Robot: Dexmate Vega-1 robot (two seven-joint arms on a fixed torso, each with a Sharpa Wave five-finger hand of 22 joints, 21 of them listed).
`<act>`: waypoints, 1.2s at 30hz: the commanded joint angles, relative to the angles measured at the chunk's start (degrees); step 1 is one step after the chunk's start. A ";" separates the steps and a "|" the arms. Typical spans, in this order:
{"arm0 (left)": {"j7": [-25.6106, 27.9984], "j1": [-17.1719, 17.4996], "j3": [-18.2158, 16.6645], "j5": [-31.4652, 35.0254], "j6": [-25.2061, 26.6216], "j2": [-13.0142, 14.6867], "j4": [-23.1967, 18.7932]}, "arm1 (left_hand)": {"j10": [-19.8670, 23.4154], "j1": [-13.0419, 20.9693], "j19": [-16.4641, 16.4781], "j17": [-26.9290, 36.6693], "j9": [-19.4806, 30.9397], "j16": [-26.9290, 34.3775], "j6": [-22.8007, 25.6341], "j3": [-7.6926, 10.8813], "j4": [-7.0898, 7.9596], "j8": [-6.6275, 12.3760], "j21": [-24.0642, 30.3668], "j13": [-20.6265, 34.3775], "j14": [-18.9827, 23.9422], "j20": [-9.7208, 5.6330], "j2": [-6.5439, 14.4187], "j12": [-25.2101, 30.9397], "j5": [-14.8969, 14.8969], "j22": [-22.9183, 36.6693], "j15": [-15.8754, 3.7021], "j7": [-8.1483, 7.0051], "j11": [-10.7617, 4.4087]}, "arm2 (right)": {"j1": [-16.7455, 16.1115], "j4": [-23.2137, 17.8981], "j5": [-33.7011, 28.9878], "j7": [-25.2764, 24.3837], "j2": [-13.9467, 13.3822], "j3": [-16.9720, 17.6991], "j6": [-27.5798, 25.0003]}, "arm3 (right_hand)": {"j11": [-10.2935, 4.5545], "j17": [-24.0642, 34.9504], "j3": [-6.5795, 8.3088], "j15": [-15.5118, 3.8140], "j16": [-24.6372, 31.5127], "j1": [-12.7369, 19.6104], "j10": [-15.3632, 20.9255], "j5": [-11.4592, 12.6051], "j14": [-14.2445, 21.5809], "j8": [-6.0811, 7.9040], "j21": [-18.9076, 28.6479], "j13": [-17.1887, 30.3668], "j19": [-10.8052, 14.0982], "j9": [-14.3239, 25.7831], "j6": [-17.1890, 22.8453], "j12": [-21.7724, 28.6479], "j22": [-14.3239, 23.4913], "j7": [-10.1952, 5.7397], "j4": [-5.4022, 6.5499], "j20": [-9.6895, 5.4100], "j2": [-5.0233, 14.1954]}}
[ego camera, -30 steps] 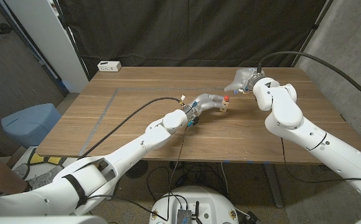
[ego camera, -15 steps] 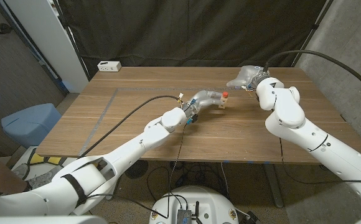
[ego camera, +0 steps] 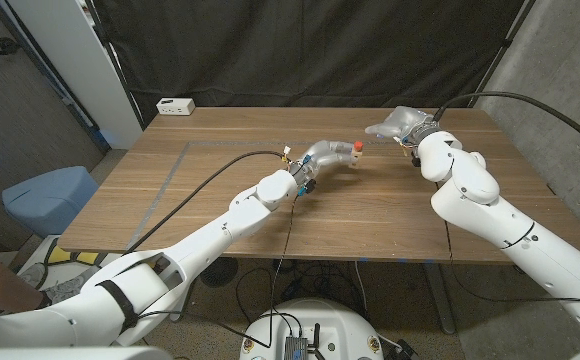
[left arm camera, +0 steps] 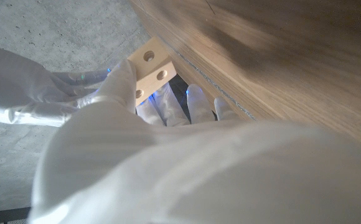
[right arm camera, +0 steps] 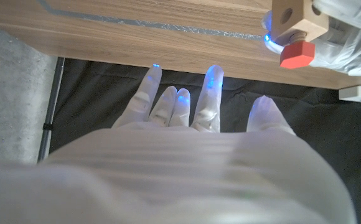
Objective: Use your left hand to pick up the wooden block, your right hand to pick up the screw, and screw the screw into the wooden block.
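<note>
Left hand (ego camera: 322,156) is up over the middle of the wooden table (ego camera: 220,200), a bit toward the far side, and it's got the wooden block (ego camera: 353,158) gripped in its fingers. You get a nicer look from the left wrist view, where the pale block (left arm camera: 149,67) sticks out past the fingertips (left arm camera: 119,78) with a few round holes showing on its faces. The screw (ego camera: 358,147) with the red head is already sitting in the block; in the head view the red head is at the block's top, so its long axis looks roughly upright, but the shaft is hidden so I can't say how tilted it is. From the right wrist view the block (right arm camera: 297,18) shows a hole on one face and the red screw head (right arm camera: 297,54) pokes out of the neighbouring face.

Moving right, the right hand (ego camera: 398,124) hovers near the table's far edge, just beside the block but apart from it, holding nothing. Its fingers (right arm camera: 210,93) are partly curled and only part open. Over at the far left corner of the table there's a white power strip (ego camera: 175,106).
</note>
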 commanded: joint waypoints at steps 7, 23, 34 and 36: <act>-0.77 0.29 -0.52 -1.88 -0.12 -0.65 0.45 | 2.26 -0.15 0.38 0.12 0.26 0.36 3.67 1.61 1.69 0.52 0.26 1.90 0.38 -0.12 0.52 1.32 0.16 0.22 -1.90 1.98 -1.26 | -6.62 1.33 20.89 -20.68 2.17 6.24 6.81 | 0.50 0.23 -0.48 0.93 -0.27 -0.79 -0.12 -0.34 0.03 -0.40 -0.52 0.13 -0.96 0.33 -0.63 -0.06 0.14 0.15 -0.04 -0.35 -0.10; -2.01 0.24 -0.44 -2.91 0.15 -0.70 0.19 | 2.29 -0.20 0.24 0.12 0.27 0.38 3.56 1.35 1.71 0.42 0.20 1.93 0.40 -0.01 0.39 1.28 0.02 0.22 -1.83 1.94 -1.26 | -10.88 4.76 33.82 -31.62 4.36 8.81 18.67 | 1.15 0.17 -1.03 2.40 -1.54 -1.75 -2.91 -0.55 -3.23 -2.83 -1.65 0.11 -5.39 0.36 -4.64 -0.51 -0.01 0.77 -0.42 1.76 0.32; -2.48 0.29 -0.43 -3.42 1.11 -0.54 -0.50 | 2.26 -0.16 0.13 0.12 0.27 0.37 3.61 1.27 1.70 0.41 0.16 1.99 0.37 -0.02 0.39 1.26 -0.03 0.22 -1.86 1.93 -1.23 | -11.87 6.92 40.06 -33.26 4.00 8.82 24.66 | 1.35 -0.14 -1.12 4.56 -2.53 -2.10 -9.34 -0.54 -9.56 -4.59 -2.04 -0.10 -12.31 0.42 -8.33 -1.16 -0.12 1.03 -1.07 1.56 1.28; -2.35 0.37 -0.47 -3.43 1.18 -0.51 -0.62 | 2.23 -0.24 0.12 0.15 0.28 0.38 3.59 1.26 1.80 0.40 0.16 2.00 0.33 -0.06 0.51 1.25 -0.04 0.22 -1.84 1.93 -1.25 | -12.03 7.39 41.26 -33.31 4.01 8.92 25.91 | 1.00 -0.21 -1.17 5.03 -2.75 -2.21 -10.85 -0.54 -11.37 -4.92 -1.86 -0.17 -13.18 0.42 -9.34 -1.20 -0.12 1.16 -1.19 1.37 1.38</act>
